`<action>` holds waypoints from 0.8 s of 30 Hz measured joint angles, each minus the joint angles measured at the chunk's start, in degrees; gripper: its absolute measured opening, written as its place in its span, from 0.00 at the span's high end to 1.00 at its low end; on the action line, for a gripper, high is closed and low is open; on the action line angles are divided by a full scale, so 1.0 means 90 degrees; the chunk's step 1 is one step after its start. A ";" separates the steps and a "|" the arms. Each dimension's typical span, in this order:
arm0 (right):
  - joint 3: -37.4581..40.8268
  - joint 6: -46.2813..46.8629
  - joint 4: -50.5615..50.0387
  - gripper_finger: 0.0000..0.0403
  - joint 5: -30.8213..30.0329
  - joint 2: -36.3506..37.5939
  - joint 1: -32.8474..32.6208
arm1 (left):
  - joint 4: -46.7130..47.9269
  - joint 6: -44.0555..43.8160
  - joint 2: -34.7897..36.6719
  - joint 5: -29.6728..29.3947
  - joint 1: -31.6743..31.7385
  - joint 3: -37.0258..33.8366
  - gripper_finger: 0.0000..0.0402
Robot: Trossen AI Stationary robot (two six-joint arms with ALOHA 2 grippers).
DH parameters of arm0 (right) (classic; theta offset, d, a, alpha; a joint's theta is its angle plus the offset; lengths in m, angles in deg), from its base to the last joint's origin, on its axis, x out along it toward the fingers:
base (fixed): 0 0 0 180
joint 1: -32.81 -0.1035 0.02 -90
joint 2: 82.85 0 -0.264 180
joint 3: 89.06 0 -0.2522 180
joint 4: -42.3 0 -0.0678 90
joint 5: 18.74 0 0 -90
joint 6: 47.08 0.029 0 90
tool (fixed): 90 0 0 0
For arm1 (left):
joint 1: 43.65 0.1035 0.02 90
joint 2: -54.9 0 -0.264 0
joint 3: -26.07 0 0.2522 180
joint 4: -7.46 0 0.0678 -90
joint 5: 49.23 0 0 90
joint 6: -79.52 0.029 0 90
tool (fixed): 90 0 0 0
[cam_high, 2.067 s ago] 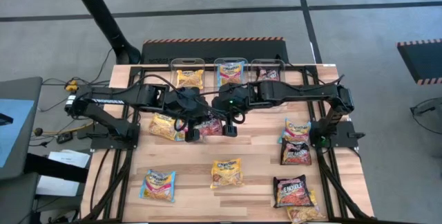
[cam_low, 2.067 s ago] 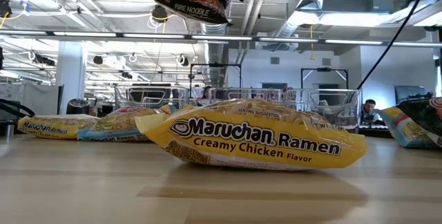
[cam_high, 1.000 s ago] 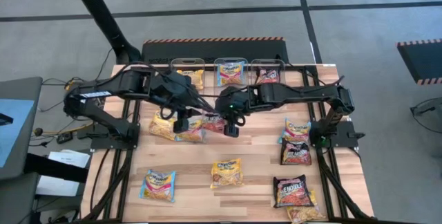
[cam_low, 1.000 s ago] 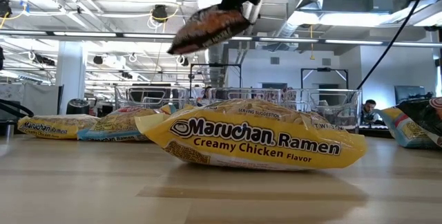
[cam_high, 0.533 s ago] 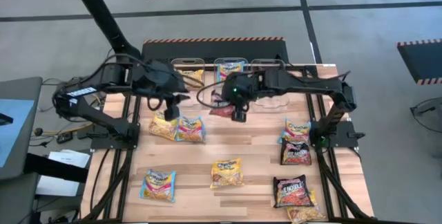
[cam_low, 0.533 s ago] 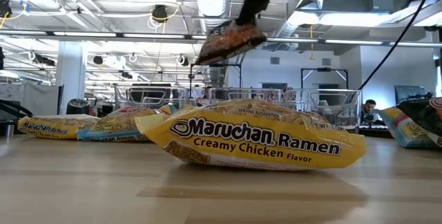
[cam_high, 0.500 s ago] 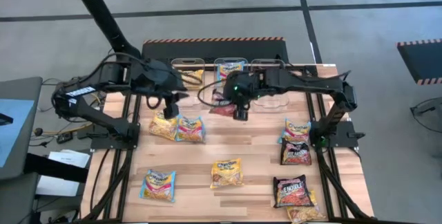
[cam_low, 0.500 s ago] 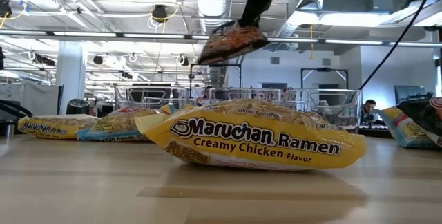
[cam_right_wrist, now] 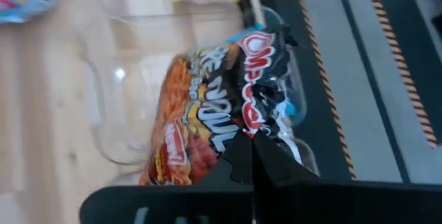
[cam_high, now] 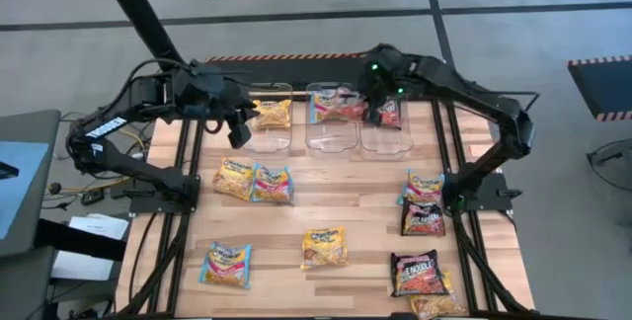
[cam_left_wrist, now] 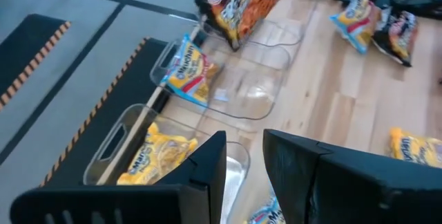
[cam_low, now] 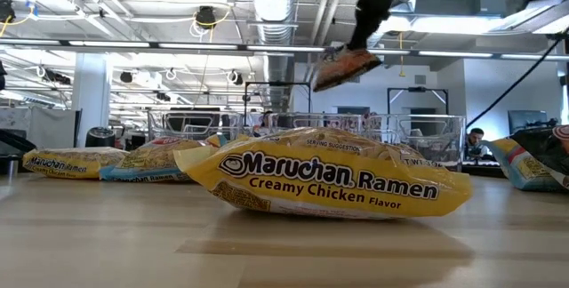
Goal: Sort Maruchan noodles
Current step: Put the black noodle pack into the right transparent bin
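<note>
The right gripper [cam_high: 380, 113] stood at the upper centre-right of the high view, over the rightmost of three clear bins [cam_high: 381, 122] along the table's [cam_high: 365, 211] far edge. Its jaws were pinched tight on one edge of a dark noodle packet [cam_right_wrist: 214, 113], which hung tilted below them, clear of the bin, as the low view confirmed. One dark packet appeared to lie in that bin already.

The left gripper [cam_high: 238, 130] waited at the upper left of the high view, near the leftmost bin [cam_high: 269, 118], which held a yellow packet [cam_high: 273, 113]. Its jaws stood narrowly parted and held nothing. The middle bin [cam_high: 332, 118] held a blue-and-pink packet [cam_left_wrist: 188, 70].

Unsorted packets lay on the table: a yellow and a blue pair at centre left, three across the lower part, and a cluster along the right side.

Assessment: the step in hand was the drop into the rightmost bin. To do it well, the packet should be centred over the opening and lowered until its free end sits inside the walls before the jaws part, since a tilted, hanging packet could catch the rim or slide into the middle bin. Much sorting appeared to remain.
</note>
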 joint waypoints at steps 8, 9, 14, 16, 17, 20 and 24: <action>0.1681 -0.0367 0.0725 0.99 0.0002 0.0811 0.0978 | -0.0004 -0.0132 -0.0002 -0.0001 0.0346 0.0000 0.79; 0.1859 -0.0369 0.0779 0.99 0.0000 0.0865 0.1060 | -0.0004 -0.0134 -0.0002 0.0001 0.0369 0.0000 0.79; 0.2547 -0.0394 0.0777 0.99 0.0002 0.0951 0.1378 | -0.0004 -0.0134 -0.0002 0.0001 0.0487 -0.0002 0.79; 0.2723 -0.0496 0.0830 0.99 0.0002 0.0955 0.1417 | -0.0004 -0.0132 -0.0002 -0.0004 0.0526 -0.0002 0.79; 0.2792 -0.0550 0.0810 0.99 0.0002 0.0932 0.1440 | -0.0006 -0.0132 -0.0002 -0.0005 0.0550 -0.0002 0.79; 0.2967 -0.0708 0.0894 0.99 -0.0001 0.0810 0.1442 | -0.0004 -0.0137 -0.0002 -0.0018 0.0612 -0.0002 0.79; 0.3147 -0.0771 0.0907 0.99 -0.0053 0.0619 0.1482 | -0.0007 -0.0137 -0.0003 -0.0021 0.0654 -0.0005 0.79</action>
